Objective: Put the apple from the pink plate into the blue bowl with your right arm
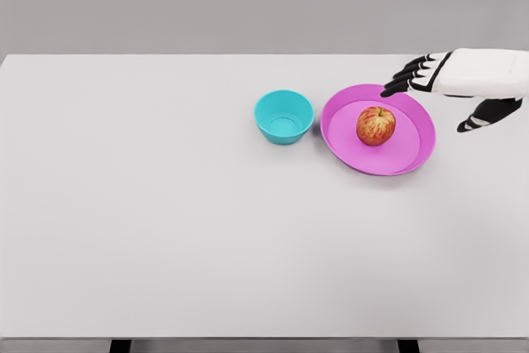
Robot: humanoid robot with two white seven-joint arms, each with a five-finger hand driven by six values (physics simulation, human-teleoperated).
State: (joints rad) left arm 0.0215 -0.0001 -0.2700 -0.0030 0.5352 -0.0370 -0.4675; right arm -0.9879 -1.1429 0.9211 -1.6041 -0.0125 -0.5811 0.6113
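Observation:
A red and yellow apple [376, 125] stands in the middle of the pink plate [412, 153], right of the table's centre. Just left of the plate sits the blue bowl [283, 116], which holds nothing. My right hand [430, 93] comes in from the right edge and hovers above the plate's far right rim. Its black fingers [407, 76] are spread and point left, with the thumb [483, 115] hanging apart below. It holds nothing and does not touch the apple. The left arm is out of view.
The white table [165, 229] fills most of the view, with its front edge near the bottom of the picture and a grey wall behind it.

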